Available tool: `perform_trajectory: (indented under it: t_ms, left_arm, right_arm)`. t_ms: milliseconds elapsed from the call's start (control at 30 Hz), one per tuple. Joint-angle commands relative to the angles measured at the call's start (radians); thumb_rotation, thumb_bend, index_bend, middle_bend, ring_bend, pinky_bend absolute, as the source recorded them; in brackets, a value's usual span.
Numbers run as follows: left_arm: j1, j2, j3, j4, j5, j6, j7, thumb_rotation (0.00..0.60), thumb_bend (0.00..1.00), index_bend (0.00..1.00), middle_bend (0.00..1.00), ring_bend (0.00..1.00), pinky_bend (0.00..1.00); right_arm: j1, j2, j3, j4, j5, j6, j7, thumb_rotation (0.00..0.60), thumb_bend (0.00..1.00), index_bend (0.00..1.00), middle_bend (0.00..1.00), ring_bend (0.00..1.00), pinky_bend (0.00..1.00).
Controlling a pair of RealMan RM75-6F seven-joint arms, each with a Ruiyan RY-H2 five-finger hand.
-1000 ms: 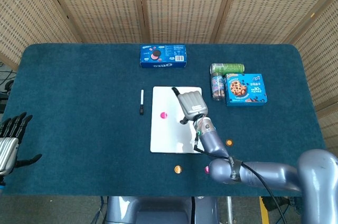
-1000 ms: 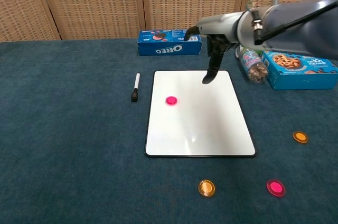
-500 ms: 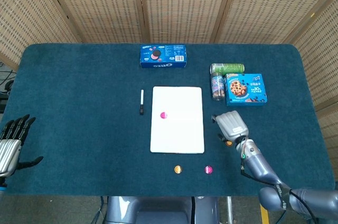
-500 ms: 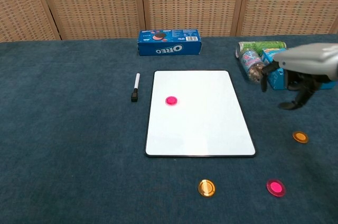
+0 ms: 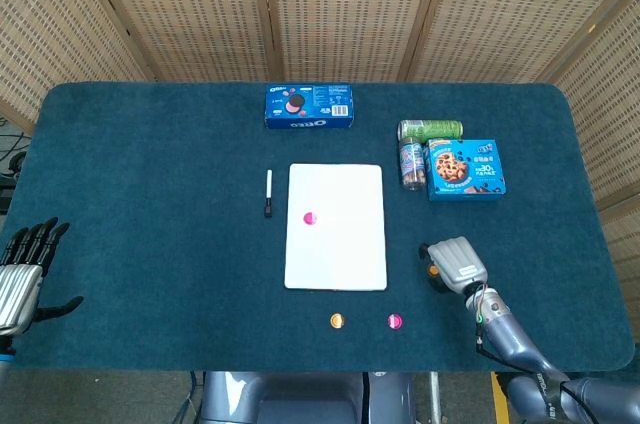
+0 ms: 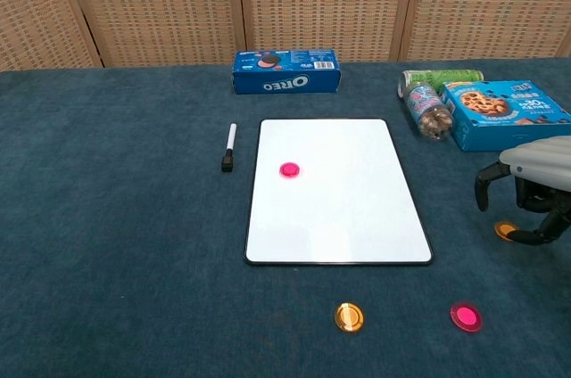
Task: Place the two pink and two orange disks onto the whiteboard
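Observation:
One pink disk [image 5: 309, 217] [image 6: 288, 169] lies on the whiteboard [image 5: 345, 254] [image 6: 348, 217], in its upper left part. An orange disk [image 5: 337, 320] [image 6: 349, 316] and a second pink disk [image 5: 395, 321] [image 6: 465, 316] lie on the cloth just in front of the board. The other orange disk [image 5: 433, 269] [image 6: 507, 232] sits right of the board. My right hand [image 5: 457, 262] [image 6: 537, 164] hovers over it with fingers arched down on both sides, holding nothing. At the table's left front edge my left hand [image 5: 20, 274] stays open, fingers spread.
A black-capped marker [image 5: 268, 193] [image 6: 228, 147] lies left of the board. An Oreo box [image 5: 309, 105] [image 6: 286, 71] stands behind it. A green can [image 5: 430, 129], a bottle [image 5: 411, 164] and a blue cookie box [image 5: 465, 169] [image 6: 504, 112] are at the back right, close behind my right hand.
My right hand left the whiteboard, swung right and came down over the orange disk beside the board. The disks have not moved. The left hand barely shifted.

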Motion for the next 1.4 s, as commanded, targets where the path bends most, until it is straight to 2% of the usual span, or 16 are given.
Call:
perform_trajectory:
  t_ms: [33, 167, 533, 1400]
  left_arm:
    - [0.001, -0.002, -0.001, 0.000, -0.001, 0.004, 0.003, 0.600, 0.00, 0.00, 0.00, 0.00, 0.00]
    - [0.002, -0.005, -0.001, 0.000, 0.002, 0.009, 0.007, 0.600, 0.00, 0.00, 0.00, 0.00, 0.00]
    - [0.007, -0.009, -0.001, 0.000, 0.006, 0.022, 0.017, 0.600, 0.00, 0.00, 0.00, 0.00, 0.00]
    - [0.004, -0.016, 0.002, -0.001, 0.000, 0.010, 0.035, 0.600, 0.00, 0.00, 0.00, 0.00, 0.00]
  right_arm:
    - [-0.020, -0.018, 0.001, 0.032, -0.038, 0.015, 0.017, 0.600, 0.36, 0.38, 0.97, 1.00, 1.00]
    - [-0.047, -0.041, 0.004, 0.079, -0.087, 0.029, 0.067, 0.600, 0.36, 0.38, 0.97, 1.00, 1.00]
    - [-0.082, -0.078, 0.016, 0.148, -0.126, -0.010, 0.127, 0.600, 0.36, 0.39, 0.97, 1.00, 1.00]
    - [-0.115, -0.088, 0.061, 0.238, -0.158, -0.057, 0.142, 0.600, 0.36, 0.39, 0.97, 1.00, 1.00]
